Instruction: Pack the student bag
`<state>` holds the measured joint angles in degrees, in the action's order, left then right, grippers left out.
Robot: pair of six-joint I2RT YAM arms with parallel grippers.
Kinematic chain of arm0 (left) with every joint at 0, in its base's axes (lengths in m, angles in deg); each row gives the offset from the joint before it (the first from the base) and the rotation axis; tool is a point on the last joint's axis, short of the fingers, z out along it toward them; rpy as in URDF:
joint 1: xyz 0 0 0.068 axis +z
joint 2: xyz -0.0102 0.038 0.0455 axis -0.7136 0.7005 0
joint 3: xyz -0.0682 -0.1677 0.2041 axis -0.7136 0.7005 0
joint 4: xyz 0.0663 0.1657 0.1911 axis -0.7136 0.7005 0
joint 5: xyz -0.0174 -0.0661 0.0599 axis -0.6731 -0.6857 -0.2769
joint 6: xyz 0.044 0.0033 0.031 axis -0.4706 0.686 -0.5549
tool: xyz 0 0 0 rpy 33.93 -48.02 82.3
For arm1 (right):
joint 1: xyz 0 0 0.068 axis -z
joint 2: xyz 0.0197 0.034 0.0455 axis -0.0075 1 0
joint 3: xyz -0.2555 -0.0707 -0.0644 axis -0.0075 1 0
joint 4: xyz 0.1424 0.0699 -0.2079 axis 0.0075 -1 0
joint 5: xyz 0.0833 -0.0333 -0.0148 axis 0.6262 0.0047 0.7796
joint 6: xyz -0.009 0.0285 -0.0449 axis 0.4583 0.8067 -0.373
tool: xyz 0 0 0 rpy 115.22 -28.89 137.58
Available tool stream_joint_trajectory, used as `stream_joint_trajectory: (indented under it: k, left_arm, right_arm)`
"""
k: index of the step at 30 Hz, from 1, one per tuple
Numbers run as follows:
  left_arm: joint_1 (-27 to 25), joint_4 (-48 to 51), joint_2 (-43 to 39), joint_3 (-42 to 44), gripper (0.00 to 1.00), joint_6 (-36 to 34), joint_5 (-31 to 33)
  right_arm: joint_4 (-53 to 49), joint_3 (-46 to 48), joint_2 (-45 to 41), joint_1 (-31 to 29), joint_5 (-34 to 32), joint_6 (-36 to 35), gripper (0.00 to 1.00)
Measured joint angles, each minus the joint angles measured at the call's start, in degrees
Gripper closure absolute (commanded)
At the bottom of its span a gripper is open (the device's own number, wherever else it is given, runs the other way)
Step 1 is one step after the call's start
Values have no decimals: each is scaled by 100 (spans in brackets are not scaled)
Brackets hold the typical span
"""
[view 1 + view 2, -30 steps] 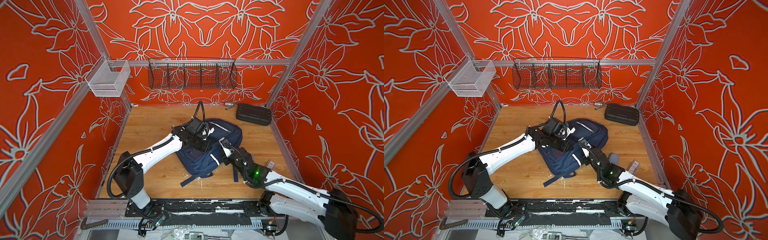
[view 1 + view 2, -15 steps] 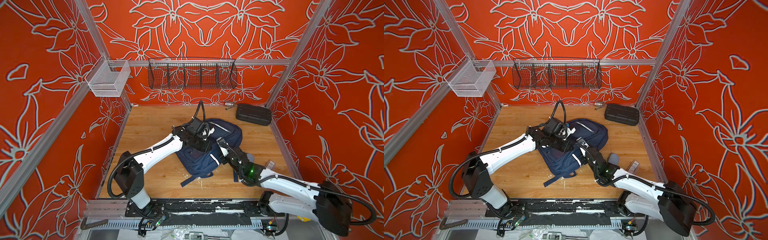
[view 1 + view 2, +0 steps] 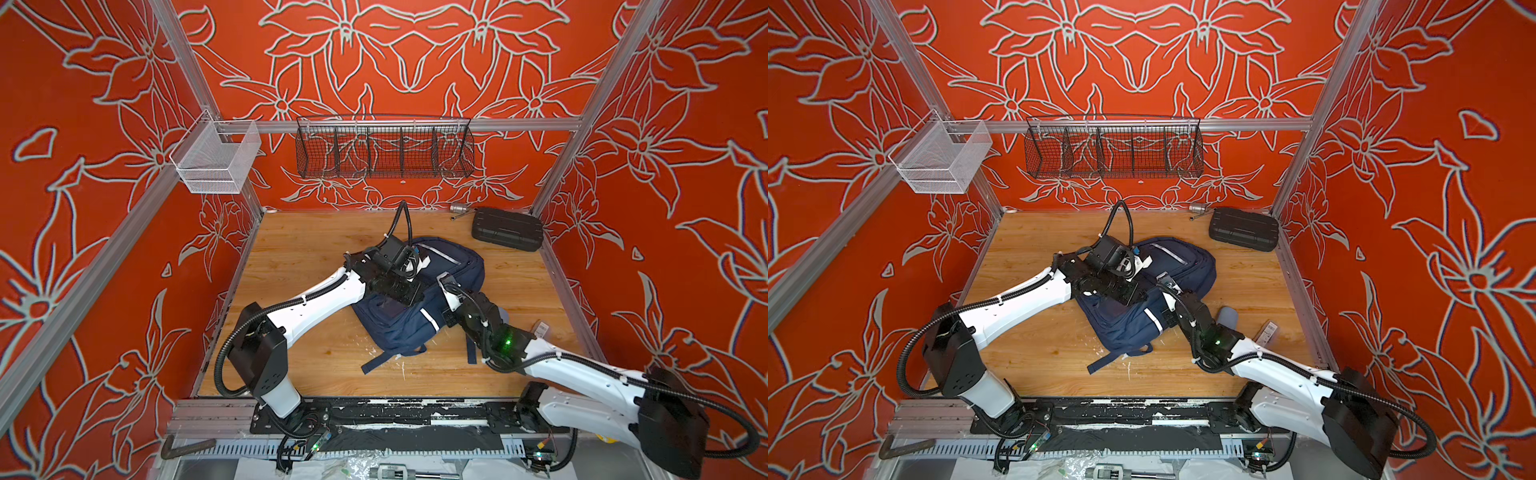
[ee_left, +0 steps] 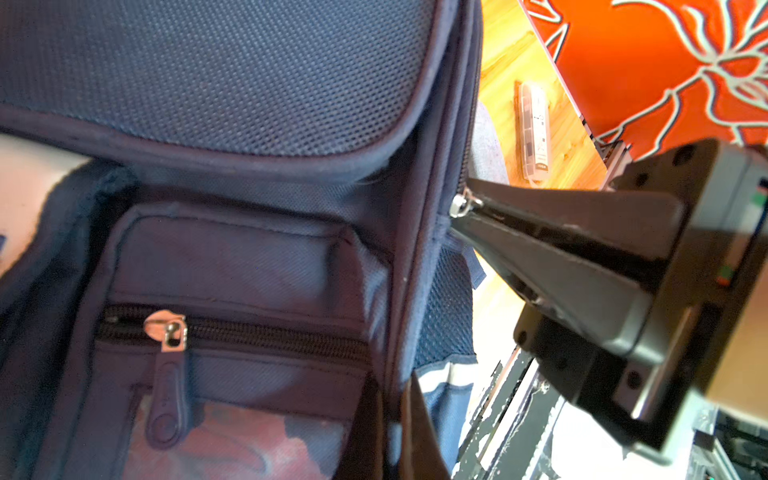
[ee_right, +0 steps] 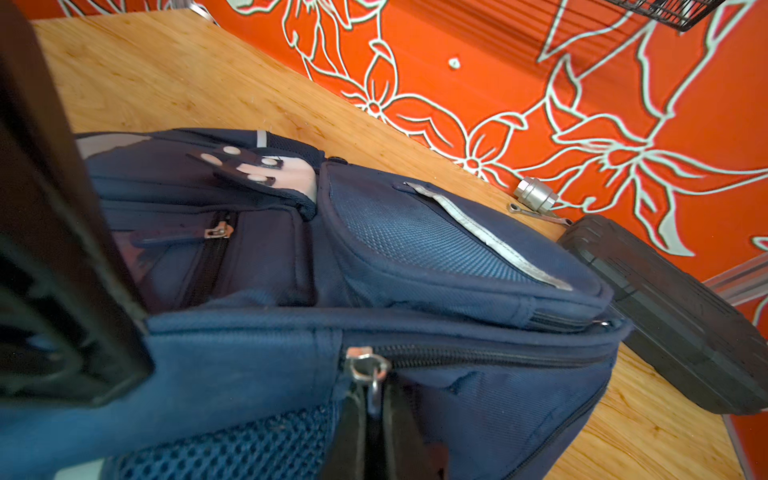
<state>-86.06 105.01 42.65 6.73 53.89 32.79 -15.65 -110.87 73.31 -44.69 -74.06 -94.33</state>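
The student bag [image 3: 453, 266] lies flat on the wooden table, front pockets facing up, a little nearer the robot than the black case [image 3: 507, 228] and to its left, close to the case but not touching it in both top views. Its long axis runs on a slant. The rounded top end [image 3: 1196, 257] points toward the case, and the bottom end, with its loose straps [image 3: 376, 363], points away from the case toward the robot's left arm base. A grey reflective stripe [image 5: 486, 237] crosses the upper pocket on the end nearest the case. The right gripper [image 5: 370, 399] comes in at the side of the bag that faces away from the left arm, farther from the case than the bag's top, and its jaws are pinched together on the metal zip pull [image 5: 368, 368] of the long side zipper. The left wrist view shows the same pull [image 4: 463, 203] clamped at the fingertips. The left gripper [image 3: 409, 297] rests on the front of the bag, across the bag's middle from the case, with its jaws closed. I cannot tell whether any fabric is caught between them.
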Motion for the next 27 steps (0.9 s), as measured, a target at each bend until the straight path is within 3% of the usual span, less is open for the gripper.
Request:
stream_joint_trajectory:
  k: [9,18,27]
  left_arm:
    - [72,229,-238,214,100,-448,184]
    - [518,708,-857,682,100,-1169,717]
    - [1510,929,-962,815,100,-1827,796]
  right_arm:
    - [-389,17,-203,455,881,120,100]
    - [-938,-444,166,667,1080,216,100]
    - [-1228,-719,280,675,1355,330,100]
